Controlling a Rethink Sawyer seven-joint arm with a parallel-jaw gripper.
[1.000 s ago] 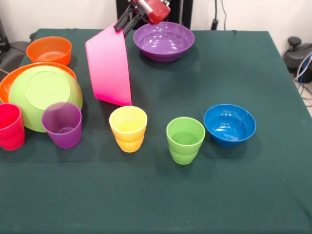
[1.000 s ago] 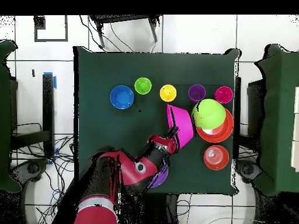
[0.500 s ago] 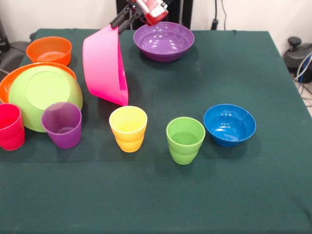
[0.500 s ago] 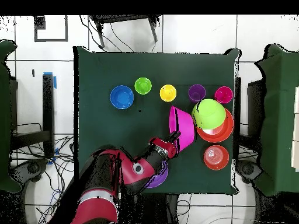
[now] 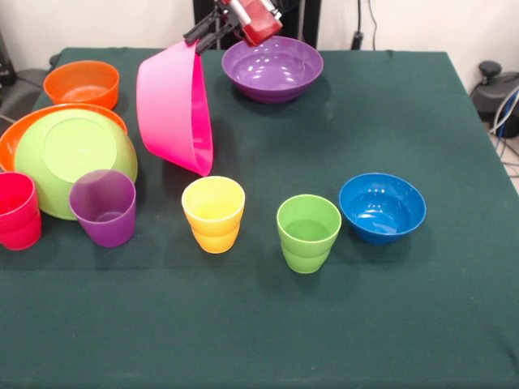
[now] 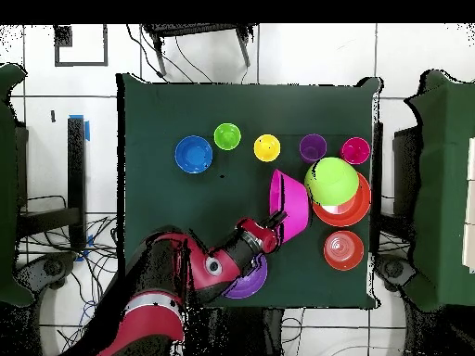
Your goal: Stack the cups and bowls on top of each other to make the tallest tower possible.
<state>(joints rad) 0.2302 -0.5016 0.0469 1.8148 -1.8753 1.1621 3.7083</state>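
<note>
Progress: early stage. No tower stands yet; the only nesting visible is the inverted glossy lime green plastic bowl (image 5: 75,160) resting in the large orange plastic bowl (image 5: 16,136) at 9 o'clock on the green counter (image 5: 389,308).
Claw: the black claw (image 5: 203,34) on the red arm is closed on the upper rim of the big glossy pink plastic bowl (image 5: 174,109).
Pink bowl: tipped on edge, nearly vertical, its low rim near the counter just above the yellow ribbed plastic cup (image 5: 213,214).
Remaining bowls: purple bowl (image 5: 272,68) at 12 o'clock, small orange bowl (image 5: 81,83) at 10 o'clock, small blue bowl (image 5: 382,207) at 3 o'clock, all single.
Cups: red cup (image 5: 16,211), translucent purple cup (image 5: 104,207), yellow cup and green cup (image 5: 308,232) stand upright, unstacked, in a row.
Left to do: judged, nearly all stacking.
</note>
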